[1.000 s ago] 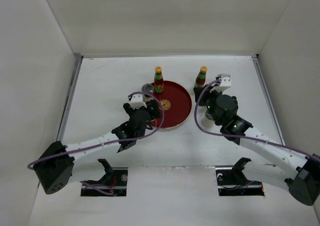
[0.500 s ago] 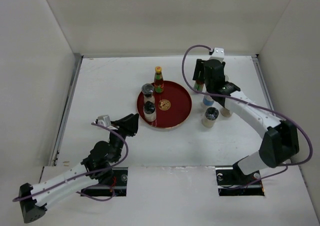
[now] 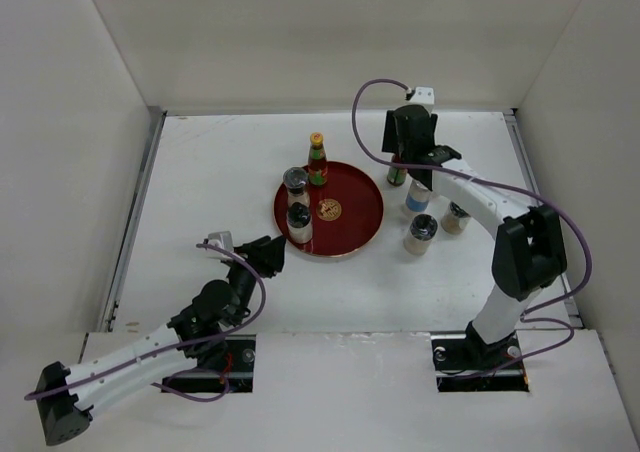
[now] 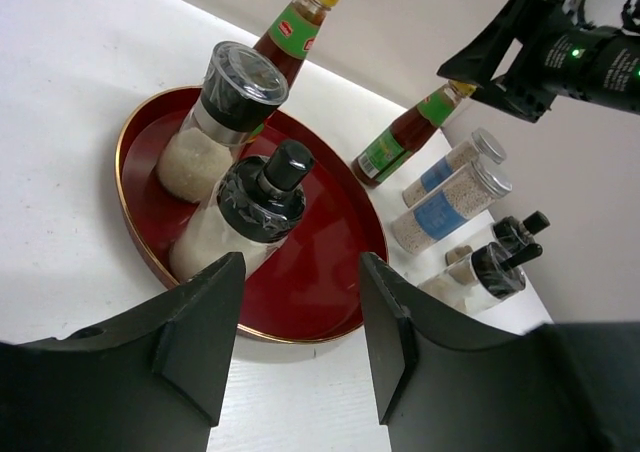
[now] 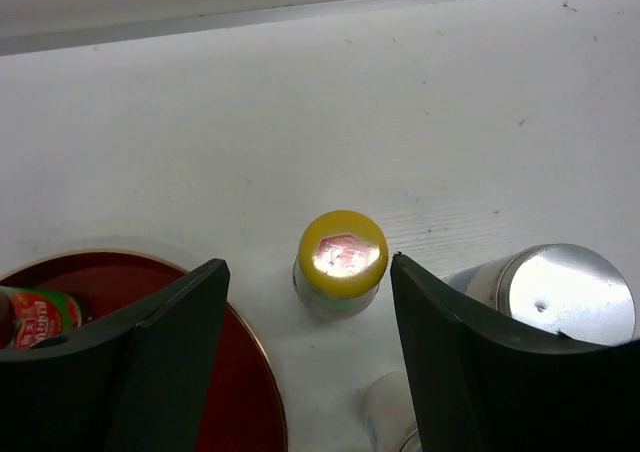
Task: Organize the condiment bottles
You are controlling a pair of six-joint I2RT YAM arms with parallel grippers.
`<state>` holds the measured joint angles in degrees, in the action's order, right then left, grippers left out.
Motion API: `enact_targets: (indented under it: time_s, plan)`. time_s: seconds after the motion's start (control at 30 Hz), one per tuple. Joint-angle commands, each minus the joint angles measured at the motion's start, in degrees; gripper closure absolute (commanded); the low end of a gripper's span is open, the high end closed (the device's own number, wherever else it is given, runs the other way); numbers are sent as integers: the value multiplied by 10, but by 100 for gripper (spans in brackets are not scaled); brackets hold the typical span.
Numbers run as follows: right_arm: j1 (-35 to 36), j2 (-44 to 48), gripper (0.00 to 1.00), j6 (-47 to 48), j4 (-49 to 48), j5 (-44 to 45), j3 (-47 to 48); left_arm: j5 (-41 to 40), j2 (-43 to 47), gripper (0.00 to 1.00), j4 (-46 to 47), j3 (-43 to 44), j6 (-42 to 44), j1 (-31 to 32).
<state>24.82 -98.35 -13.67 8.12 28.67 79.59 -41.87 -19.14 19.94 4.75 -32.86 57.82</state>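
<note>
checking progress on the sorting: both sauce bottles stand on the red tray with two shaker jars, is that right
No, only one sauce bottle stands on the red tray with the two shaker jars. The other sauce bottle stands on the white table beside the tray, as the top external and left wrist views show.

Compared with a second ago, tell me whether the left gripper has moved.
Yes. The left gripper has pulled back from the red tray's left edge, toward the bottom of the overhead view, and now sits clear of it.
</note>
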Motion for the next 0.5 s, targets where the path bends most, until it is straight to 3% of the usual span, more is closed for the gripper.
enact_targets:
  time_s: [0.0, 0.1, 0.47]
  plan:
    - [-17, -18, 29, 0, -20, 7, 29, 3, 5, 53, 25, -6, -9, -4]
    - [-20, -26, 34, -6, -26, 5, 31, 7, -5, 52, 26, -6, -12, -7]
    - [-16, -41, 66, 42, -103, 27, 21, 8, -39, 52, 49, -12, -19, -14]
